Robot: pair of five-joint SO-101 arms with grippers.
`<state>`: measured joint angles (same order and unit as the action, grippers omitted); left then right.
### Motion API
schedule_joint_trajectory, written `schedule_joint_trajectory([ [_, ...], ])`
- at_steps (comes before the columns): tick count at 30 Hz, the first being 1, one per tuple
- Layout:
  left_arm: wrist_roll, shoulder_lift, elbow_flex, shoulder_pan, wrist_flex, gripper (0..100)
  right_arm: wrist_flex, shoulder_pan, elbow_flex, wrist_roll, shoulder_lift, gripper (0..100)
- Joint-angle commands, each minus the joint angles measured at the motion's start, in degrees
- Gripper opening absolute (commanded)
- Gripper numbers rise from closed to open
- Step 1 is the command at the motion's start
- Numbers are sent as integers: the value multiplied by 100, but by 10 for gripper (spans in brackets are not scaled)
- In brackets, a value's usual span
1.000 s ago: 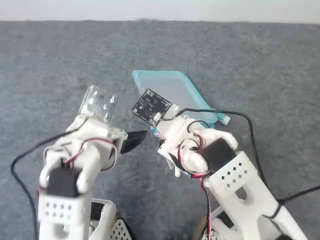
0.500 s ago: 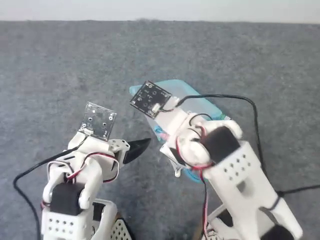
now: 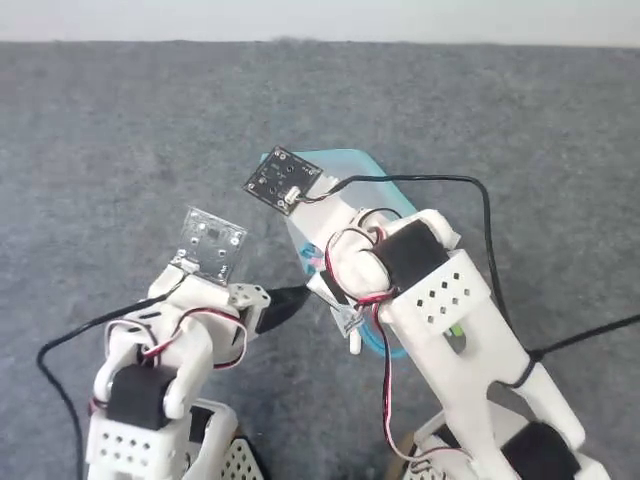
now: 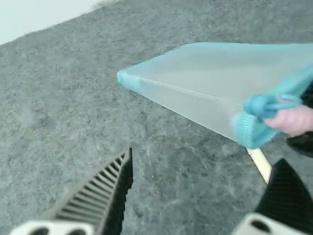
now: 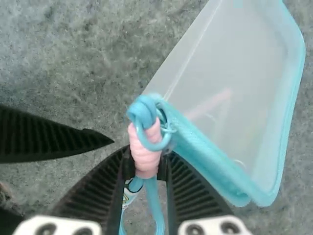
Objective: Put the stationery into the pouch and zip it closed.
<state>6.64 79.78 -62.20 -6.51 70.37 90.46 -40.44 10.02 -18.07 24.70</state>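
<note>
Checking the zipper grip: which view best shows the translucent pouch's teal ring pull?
The right wrist view: the teal ring pull and pink tab are close up, the tab pinched in the right gripper. The left wrist view shows the pull side-on; the high view, a small glimpse.

Room over carpet (image 4: pixel 73 98) ahead of left hand (image 4: pixel 204 159), pouch (image 4: pixel 210 83) and right arm (image 3: pixel 450 310) alongside.

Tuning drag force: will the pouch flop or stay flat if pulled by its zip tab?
Probably fairly stiff: the pouch shows flat panels and straight edges while the right gripper pinches only its pink tab. Likely light: thin see-through walls, little visible inside. Its smooth film may slide readily over the grey mat.
</note>
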Motion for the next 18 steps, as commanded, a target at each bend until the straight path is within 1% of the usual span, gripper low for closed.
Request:
schedule_joint_trajectory([
  [1,-264,44,-31,-79,-413,408,75,22,-316,70,48,7],
  [6,-378,26,-207,-70,-756,408,84,13,-316,176,75,7],
  [11,-624,26,-224,-62,-897,408,163,4,-308,149,84,7],
  [15,-624,18,-233,-62,-914,404,233,4,-325,141,92,7],
  [18,-624,18,-462,-62,-1196,389,233,4,-325,141,101,7],
])
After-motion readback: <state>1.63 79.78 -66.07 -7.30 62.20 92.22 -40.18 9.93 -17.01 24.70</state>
